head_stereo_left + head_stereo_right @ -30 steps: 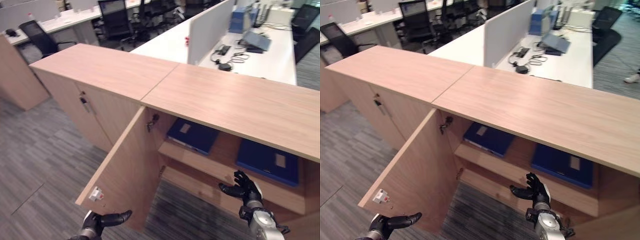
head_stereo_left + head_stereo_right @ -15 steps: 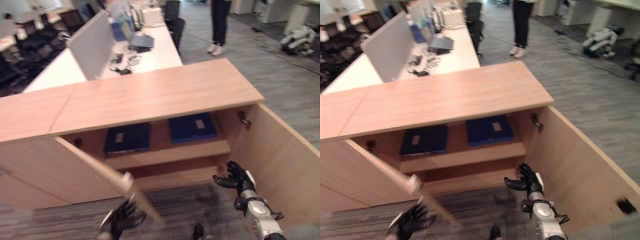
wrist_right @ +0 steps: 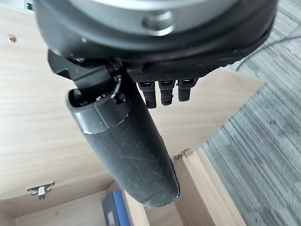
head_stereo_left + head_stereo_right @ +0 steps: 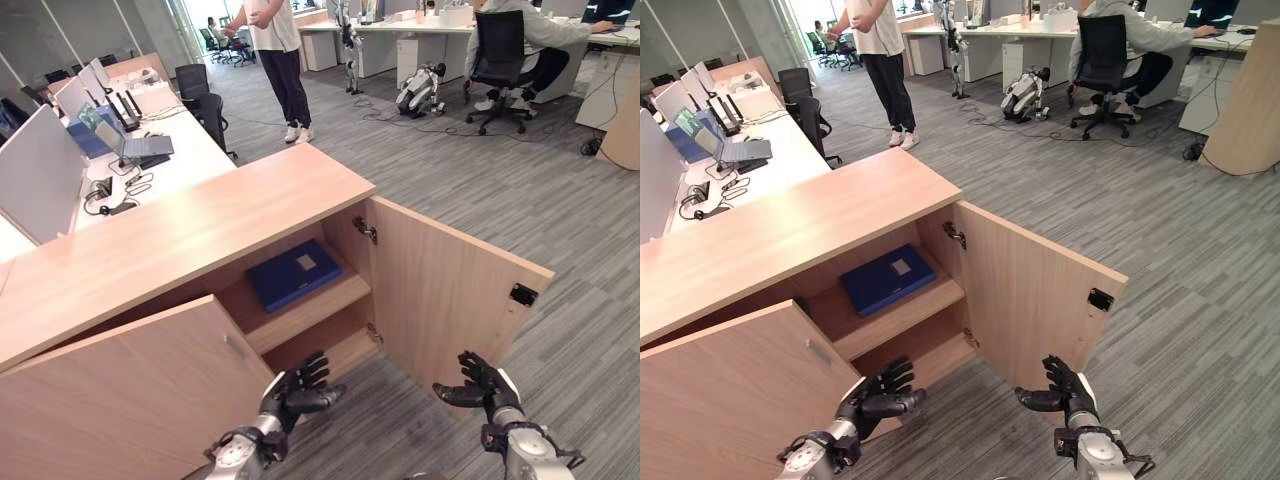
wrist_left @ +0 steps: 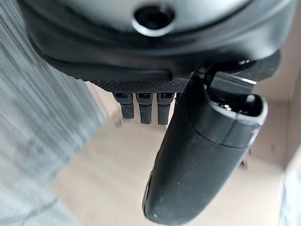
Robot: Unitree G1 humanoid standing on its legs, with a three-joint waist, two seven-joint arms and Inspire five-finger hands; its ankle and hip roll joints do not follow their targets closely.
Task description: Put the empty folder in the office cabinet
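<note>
Inside the open office cabinet (image 4: 200, 255), on its upper shelf (image 4: 320, 300), a blue folder (image 4: 295, 275) was seen lying flat, with a pale label on its cover. Compared with one second before, the whole view had swung to the right, so the camera was judged to have turned and not the furniture; two blue folders were seen on that shelf before, and now one was in sight, the other place being covered by the left door (image 4: 130, 400). The right door (image 4: 450, 290) stood wide open. The left hand (image 4: 295, 385) was held low in front of the lower compartment, its fingers loosely spread and holding nothing. The right hand (image 4: 480, 382) was held below the edge of the right door, fingers also relaxed and empty. A standing person (image 4: 275, 55) and a seated person (image 4: 520, 40) were seen in the far office. Since the folder was already on the shelf, the placing was judged done, and closing the doors seemed the likely remaining step.
</note>
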